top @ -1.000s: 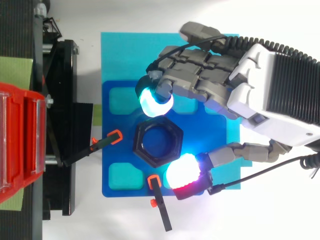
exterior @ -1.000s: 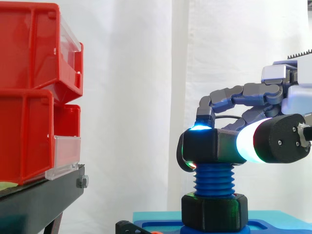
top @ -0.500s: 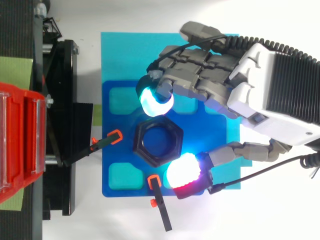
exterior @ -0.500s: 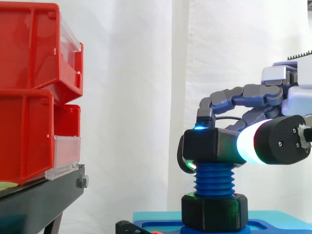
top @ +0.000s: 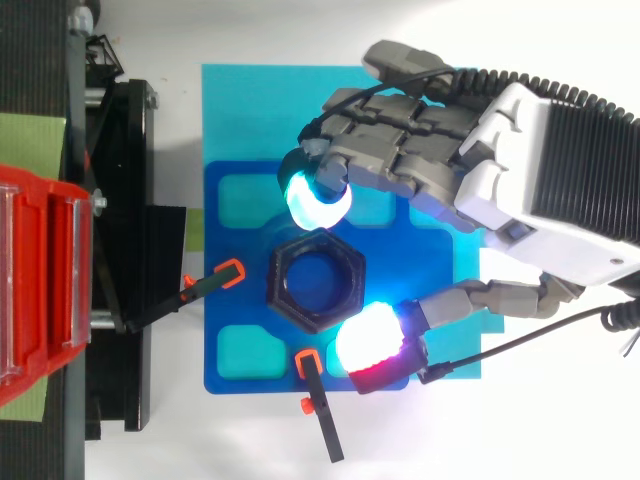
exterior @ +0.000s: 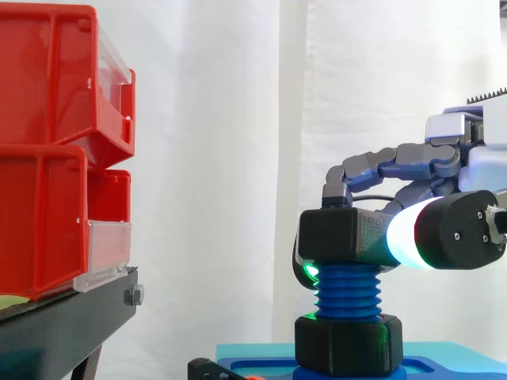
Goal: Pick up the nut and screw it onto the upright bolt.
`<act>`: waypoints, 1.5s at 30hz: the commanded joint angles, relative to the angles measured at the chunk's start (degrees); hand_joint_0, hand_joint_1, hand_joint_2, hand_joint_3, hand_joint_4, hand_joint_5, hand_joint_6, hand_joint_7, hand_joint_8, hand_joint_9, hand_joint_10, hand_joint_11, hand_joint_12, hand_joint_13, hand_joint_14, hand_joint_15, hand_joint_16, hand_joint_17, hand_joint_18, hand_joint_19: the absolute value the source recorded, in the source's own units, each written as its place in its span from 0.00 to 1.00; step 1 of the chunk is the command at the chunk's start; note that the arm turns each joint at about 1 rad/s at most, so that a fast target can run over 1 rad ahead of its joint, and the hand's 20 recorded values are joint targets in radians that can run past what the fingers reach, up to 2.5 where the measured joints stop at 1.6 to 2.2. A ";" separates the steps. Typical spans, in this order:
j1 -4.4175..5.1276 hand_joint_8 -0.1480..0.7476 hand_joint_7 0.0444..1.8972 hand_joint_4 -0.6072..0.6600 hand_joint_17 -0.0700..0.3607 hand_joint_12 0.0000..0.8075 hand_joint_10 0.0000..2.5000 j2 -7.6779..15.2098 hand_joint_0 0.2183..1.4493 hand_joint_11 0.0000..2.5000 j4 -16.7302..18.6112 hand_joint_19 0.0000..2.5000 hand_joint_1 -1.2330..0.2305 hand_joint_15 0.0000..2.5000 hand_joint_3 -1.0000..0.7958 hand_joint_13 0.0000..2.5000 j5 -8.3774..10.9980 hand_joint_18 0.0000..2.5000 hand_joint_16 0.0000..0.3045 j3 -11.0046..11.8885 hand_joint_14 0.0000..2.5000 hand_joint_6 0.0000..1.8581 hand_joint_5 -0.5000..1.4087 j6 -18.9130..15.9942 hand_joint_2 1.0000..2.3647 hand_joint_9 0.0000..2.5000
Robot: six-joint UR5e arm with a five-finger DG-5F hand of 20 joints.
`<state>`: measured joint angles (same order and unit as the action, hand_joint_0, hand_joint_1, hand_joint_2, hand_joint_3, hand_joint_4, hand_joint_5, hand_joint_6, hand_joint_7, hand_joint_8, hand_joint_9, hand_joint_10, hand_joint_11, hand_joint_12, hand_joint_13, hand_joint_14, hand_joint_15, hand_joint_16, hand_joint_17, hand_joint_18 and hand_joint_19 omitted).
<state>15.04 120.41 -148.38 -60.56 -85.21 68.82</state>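
A: Guessing that black hex nut (exterior: 341, 236) was light, rigid plastic, kinda slick?
B: Probably. It sat atop the blue bolt (exterior: 347, 291), with the hand (top: 520, 190) pinching its opposite sides between glowing pads (top: 316, 200).

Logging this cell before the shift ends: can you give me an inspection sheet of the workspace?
Surface: blue tray on cyan mat.
Job's things: black nut at the top of the upright blue bolt; second black nut at bolt's base.
Clutter: two orange-tipped clamps at tray edge.
Hand: the hand is shut on the nut, pads on opposite sides.
Cables: black cables on the hand.
Surroundings: red bins on black stand, white curtain.
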 commanded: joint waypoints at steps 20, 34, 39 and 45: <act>-0.62 0.52 0.32 0.67 0.45 0.49 0.00 -0.09 0.13 0.00 -2.88 0.00 0.48 0.00 0.28 0.18 -2.20 0.10 0.18 2.50 0.00 0.27 0.16 -0.09 0.00 0.24; -1.33 0.50 0.30 0.64 0.49 0.50 0.00 -0.09 0.12 0.00 -10.52 0.00 0.62 0.00 0.28 0.17 -3.34 0.09 0.21 7.07 0.00 0.27 0.15 -0.09 0.00 0.20; -0.89 0.49 0.30 0.64 0.49 0.49 0.00 -0.09 0.13 0.00 -10.96 0.00 0.71 0.00 0.28 0.16 -3.16 0.09 0.20 9.53 0.00 0.27 0.16 0.00 0.00 0.20; -0.10 0.48 0.32 0.63 0.48 0.48 0.00 -0.09 0.15 0.00 -10.87 0.00 0.77 0.00 0.28 0.17 -3.25 0.08 0.20 10.32 0.00 0.27 0.17 0.09 0.00 0.21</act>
<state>14.56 120.32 -159.55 -63.79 -75.14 68.85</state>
